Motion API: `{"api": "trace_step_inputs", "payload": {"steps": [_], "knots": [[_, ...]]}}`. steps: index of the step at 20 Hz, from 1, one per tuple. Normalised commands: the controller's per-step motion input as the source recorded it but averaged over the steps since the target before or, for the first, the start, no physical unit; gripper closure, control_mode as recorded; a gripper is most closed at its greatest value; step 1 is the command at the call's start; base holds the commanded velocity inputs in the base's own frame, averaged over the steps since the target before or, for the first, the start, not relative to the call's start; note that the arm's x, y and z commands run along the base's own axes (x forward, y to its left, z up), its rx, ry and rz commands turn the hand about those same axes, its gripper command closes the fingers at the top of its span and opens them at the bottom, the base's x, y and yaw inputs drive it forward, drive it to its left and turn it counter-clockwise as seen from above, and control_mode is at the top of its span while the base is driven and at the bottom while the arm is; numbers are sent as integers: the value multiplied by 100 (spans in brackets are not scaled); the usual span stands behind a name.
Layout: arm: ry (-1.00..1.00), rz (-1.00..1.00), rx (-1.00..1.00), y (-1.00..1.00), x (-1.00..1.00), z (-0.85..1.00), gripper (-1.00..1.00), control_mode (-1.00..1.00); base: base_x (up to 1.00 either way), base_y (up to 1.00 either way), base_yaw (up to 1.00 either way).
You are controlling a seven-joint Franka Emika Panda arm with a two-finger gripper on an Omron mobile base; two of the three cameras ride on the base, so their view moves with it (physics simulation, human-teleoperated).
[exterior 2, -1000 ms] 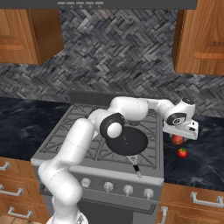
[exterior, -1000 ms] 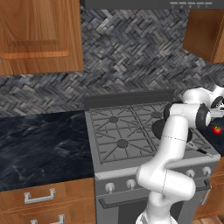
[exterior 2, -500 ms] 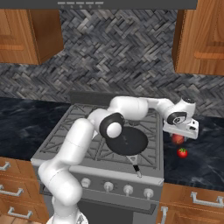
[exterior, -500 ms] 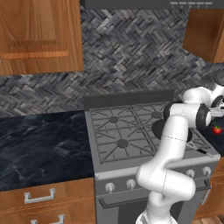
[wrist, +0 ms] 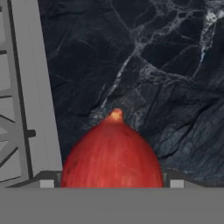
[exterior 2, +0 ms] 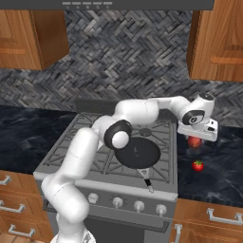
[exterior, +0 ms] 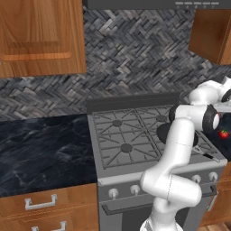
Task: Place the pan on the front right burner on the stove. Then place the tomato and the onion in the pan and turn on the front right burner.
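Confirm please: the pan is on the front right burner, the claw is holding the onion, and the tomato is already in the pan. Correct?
Not quite. The tomato lies on the dark counter right of the stove, as the right base view shows. The pan and the claw holding the onion are as stated.

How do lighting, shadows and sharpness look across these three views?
Left base view: flat, even light, soft edges, tomato small at the frame edge. Right base view: no glare on the pan; the onion sits dim under the hand. Hand view: onion large, slightly soft, evenly lit.
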Motion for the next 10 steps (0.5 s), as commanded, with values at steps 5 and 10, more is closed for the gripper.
{"api": "trace_step_inputs", "payload": {"steps": [5, 10], "knots": [[0, 0, 0, 11, -28, 29, 100, -100, 0, 0, 0], [0, 0, 0, 36, -47, 5, 100, -100, 0, 0, 0]]}}
